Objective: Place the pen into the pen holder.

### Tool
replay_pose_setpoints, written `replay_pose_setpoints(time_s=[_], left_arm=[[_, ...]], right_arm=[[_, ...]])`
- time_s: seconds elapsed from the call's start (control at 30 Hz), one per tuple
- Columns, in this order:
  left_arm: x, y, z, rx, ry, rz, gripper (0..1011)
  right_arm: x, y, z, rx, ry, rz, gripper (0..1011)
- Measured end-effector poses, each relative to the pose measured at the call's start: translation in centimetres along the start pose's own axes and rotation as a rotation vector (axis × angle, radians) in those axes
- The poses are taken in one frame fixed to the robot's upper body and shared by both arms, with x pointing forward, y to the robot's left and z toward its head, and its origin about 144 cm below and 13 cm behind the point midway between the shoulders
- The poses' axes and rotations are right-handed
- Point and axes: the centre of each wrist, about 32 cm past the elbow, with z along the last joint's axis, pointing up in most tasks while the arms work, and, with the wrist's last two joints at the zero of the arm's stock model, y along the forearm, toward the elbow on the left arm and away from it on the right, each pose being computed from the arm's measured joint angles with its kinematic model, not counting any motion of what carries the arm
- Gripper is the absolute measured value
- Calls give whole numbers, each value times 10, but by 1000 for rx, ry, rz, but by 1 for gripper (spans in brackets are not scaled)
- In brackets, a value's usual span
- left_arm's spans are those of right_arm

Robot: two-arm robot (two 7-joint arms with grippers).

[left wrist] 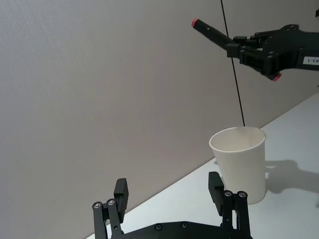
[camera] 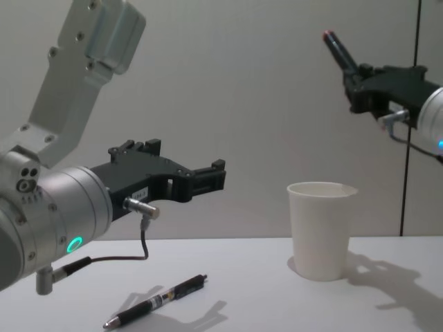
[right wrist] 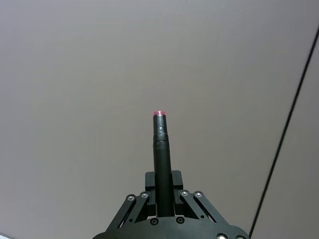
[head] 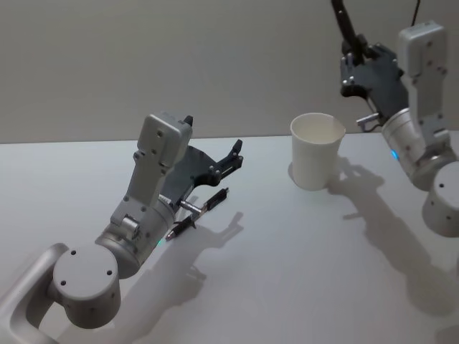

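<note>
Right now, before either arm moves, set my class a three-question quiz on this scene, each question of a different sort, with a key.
1. True or false: the right gripper, raised above the table, is shut on a red-tipped pen.
2. Multiple choice: the white paper cup is A) lying on its side, B) standing upright on the table, C) stacked on a second cup.
3. Fill in: the other pen lies on the table, nearer the ___ gripper.
Key: 1 true; 2 B; 3 the open left gripper.
</note>
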Motion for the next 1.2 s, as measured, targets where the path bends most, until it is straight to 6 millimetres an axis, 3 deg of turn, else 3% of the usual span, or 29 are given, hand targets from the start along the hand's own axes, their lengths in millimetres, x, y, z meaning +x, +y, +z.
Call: replay_pose_setpoints(time_s=[0.43,1.2], left_arm=[[0,0,0,0,0,0,1001],[0,0,0,0,0,0,1001]], right_arm=[[-14,13,-23,5,-35,51,177],[-29,13,-53,39,-6,91,177]])
